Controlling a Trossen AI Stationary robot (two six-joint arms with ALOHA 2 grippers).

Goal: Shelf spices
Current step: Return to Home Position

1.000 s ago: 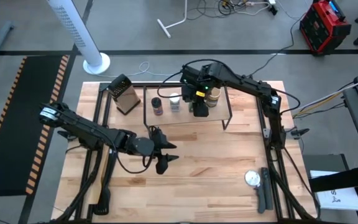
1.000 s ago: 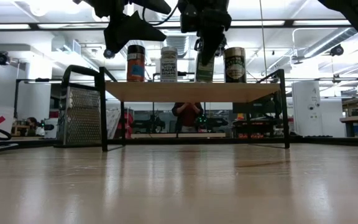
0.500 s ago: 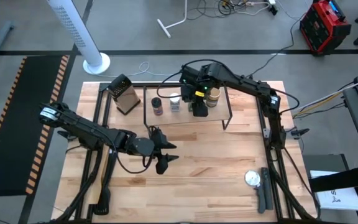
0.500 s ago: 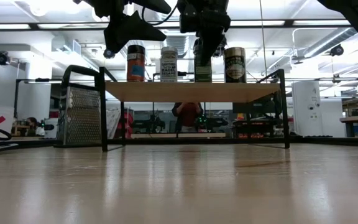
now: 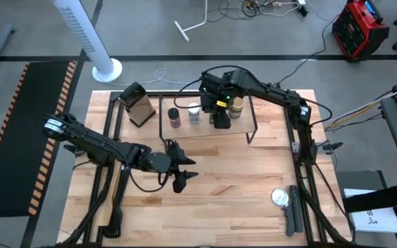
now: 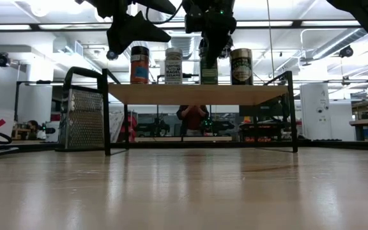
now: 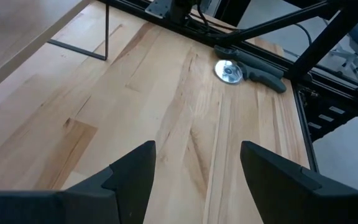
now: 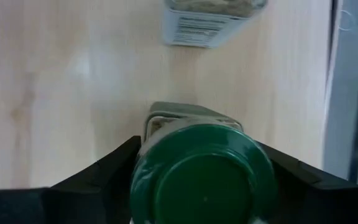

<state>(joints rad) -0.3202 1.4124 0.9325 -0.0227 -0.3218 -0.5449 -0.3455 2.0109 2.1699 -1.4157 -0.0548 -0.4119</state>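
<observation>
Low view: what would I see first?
Four spice jars stand in a row on the shelf, with the right gripper right above the green-lidded jar. A shiny metal grater stands on the table beside the shelf, and the left gripper hangs open over the table.

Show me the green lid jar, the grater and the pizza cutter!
Green-lidded jar (image 8: 204, 180): right wrist view, top of its lid.
Grater (image 6: 84, 119): low view, middle of its front face.
Pizza cutter (image 7: 227, 70): left wrist view, its round blade.
</observation>
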